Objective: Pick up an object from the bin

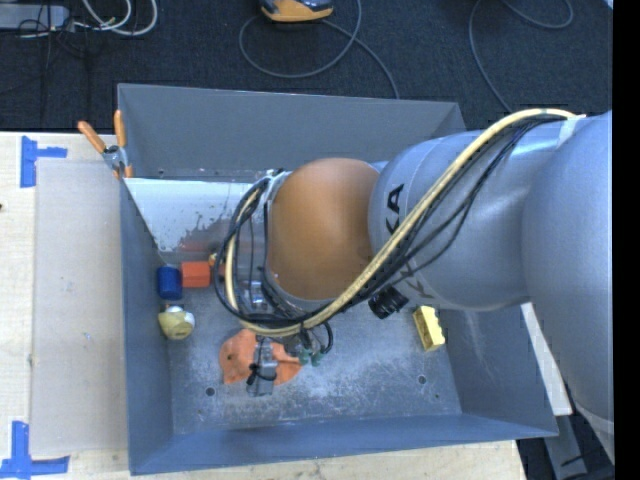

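Down near the front of the bin [145, 388], left of centre, the tool [262, 374] is low over a crumpled orange thing [236, 358]; whether it is apart or together I cannot tell. A pale yellow ball [176, 322] lies near, to the left.

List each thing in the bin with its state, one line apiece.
gripper: low, right over the orange flat thing.
orange flat thing: lying flat, partly covered by the gripper.
orange block: lying near the left wall.
blue cylinder: lying beside the orange block.
pale yellow ball: lying apart.
yellow block: lying free at right.
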